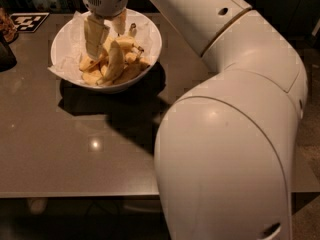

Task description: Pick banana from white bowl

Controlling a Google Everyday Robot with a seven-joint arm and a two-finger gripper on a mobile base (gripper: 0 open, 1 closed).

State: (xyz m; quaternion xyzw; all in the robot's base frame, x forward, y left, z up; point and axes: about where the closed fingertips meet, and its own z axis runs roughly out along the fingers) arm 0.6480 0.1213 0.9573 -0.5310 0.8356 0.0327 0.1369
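Observation:
The white bowl [151,48] stands at the back left of the brown table, lined with crumpled white paper. It holds several yellow bananas. The longest curved banana [114,62] lies across the middle of the pile. My gripper [106,40] hangs straight down over the bowl, its fingers apart. The left finger [93,37] reaches down into the pile just left of the banana. The right finger [120,23] is above the pile's far side. Nothing is lifted.
A black-and-white marker tag [29,20] lies at the table's back left. A dark object [6,55] sits at the left edge. My large white arm [225,134] covers the right side of the view. The table's front edge [75,195] runs below.

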